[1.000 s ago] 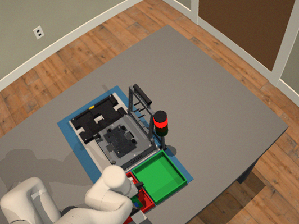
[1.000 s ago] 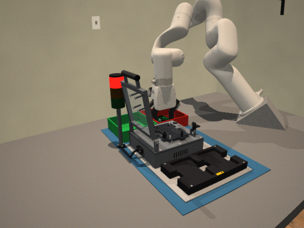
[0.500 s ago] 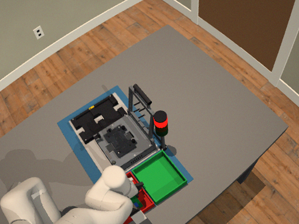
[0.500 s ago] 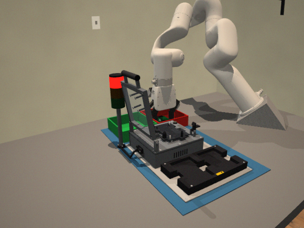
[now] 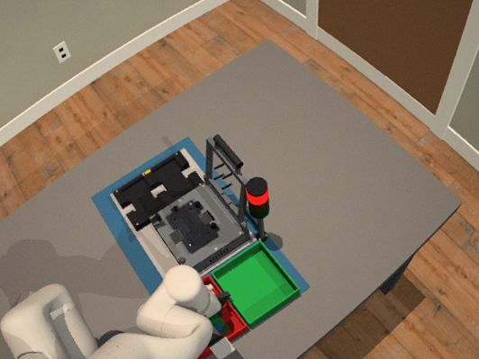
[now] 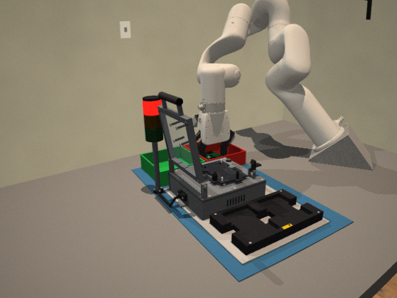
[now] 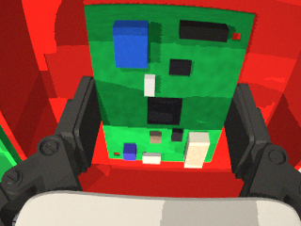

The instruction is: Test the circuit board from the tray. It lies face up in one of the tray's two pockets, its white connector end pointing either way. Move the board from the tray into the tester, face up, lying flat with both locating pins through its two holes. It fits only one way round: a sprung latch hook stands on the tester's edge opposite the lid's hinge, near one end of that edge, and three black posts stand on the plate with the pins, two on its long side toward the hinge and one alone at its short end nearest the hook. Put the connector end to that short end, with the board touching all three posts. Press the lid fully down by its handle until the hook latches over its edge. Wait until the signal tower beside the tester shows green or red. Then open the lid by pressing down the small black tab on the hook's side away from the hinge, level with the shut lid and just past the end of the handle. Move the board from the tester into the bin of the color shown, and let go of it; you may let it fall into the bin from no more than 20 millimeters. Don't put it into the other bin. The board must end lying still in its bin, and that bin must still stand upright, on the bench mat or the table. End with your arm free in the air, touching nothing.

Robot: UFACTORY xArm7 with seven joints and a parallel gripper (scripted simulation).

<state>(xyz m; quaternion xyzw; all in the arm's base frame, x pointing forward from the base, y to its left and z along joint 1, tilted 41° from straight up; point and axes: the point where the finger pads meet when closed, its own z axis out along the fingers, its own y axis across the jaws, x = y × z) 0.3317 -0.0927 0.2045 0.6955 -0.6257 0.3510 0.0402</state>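
Note:
The green circuit board is face up, low inside the red bin. My gripper points down into this bin, its fingers against the board's two long edges with no gap seen; it looks shut on the board. Whether the board touches the bin floor is hidden. The signal tower shows red. The tester has no board on its pin plate, and its lid stands open.
The green bin stands right beside the red one, close to my fingers. The black tray has two empty pockets on the tester's other side. The raised lid handle and tower stand tall.

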